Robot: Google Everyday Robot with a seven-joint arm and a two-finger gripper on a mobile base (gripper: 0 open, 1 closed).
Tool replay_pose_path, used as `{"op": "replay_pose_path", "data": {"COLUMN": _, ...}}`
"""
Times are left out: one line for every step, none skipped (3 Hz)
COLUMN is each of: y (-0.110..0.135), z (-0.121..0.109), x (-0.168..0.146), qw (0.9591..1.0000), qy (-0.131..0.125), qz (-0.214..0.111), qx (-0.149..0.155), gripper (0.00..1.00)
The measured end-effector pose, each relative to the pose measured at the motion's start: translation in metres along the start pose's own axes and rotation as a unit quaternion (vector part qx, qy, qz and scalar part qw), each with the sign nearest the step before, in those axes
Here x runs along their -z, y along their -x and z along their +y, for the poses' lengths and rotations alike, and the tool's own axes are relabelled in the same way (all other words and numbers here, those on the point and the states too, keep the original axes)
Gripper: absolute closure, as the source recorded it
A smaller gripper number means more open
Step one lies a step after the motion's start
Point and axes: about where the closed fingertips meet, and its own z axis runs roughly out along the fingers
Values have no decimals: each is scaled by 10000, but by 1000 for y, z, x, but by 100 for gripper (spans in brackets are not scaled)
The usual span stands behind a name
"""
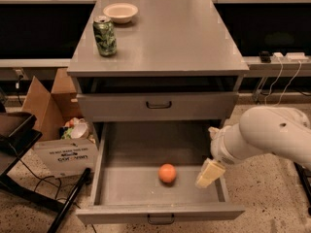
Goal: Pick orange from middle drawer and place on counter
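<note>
My cream pincer [210, 173] low inside wide grey metal drawer [131, 186], by its right wall, just right of small round orange fruit [167, 173]. Wide or narrow: cannot tell. Fruit lies mid-floor, nearer front edge. I judge best: slide left, centre over fruit, descend straight, no nudge, since it rolls. Then lift to matte grey cabinet-top surface [175, 38].
</note>
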Motion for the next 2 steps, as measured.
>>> {"op": "replay_pose_path", "data": {"y": 6, "z": -10, "x": -3, "qw": 9997, "qy": -192, "qz": -141, "qx": -9, "gripper": 0}}
{"op": "replay_pose_path", "data": {"y": 11, "z": -7, "x": -24, "qw": 9998, "qy": -121, "qz": -132, "qx": -7, "gripper": 0}}
